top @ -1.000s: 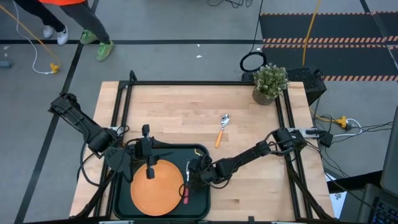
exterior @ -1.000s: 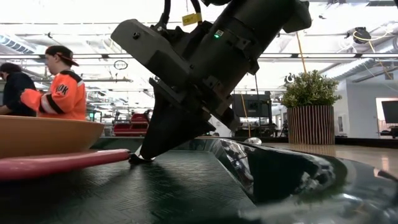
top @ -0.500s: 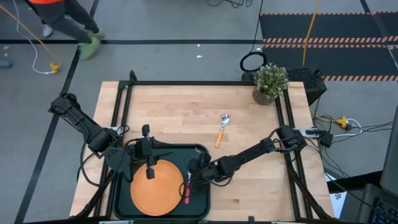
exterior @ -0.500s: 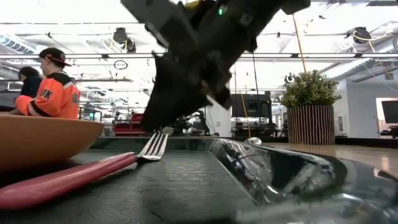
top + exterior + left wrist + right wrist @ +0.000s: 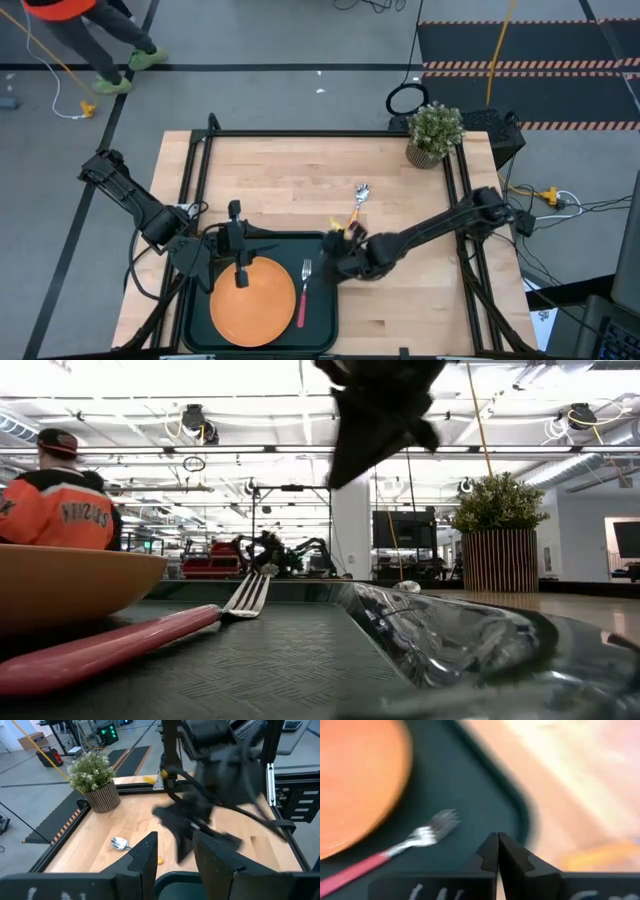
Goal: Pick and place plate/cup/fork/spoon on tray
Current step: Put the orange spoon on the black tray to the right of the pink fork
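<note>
in the dark tray (image 5: 322, 243): one orange plate (image 5: 252, 300), one red-handled fork (image 5: 302, 292). outside on the table (image 5: 290, 185): one spoon (image 5: 356, 206). right gripper (image 5: 340, 262) pinched together, empty; left gripper (image 5: 241, 276) fingers apart.

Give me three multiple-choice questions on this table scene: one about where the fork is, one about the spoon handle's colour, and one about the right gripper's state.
1. Where is the fork?
A. on the tray, beside the plate
B. on the bare wood
C. by the plant

2. What colour is the spoon handle?
A. blue
B. orange-yellow
C. green

3. What is the right gripper doing?
A. gripping the fork
B. open wide
C. shut and empty

Answers: 1 A, the high view shows it lying right of the plate inside the rim. 2 B, seen against the wood. 3 C, the right wrist view shows its fingers together, nothing between.
</note>
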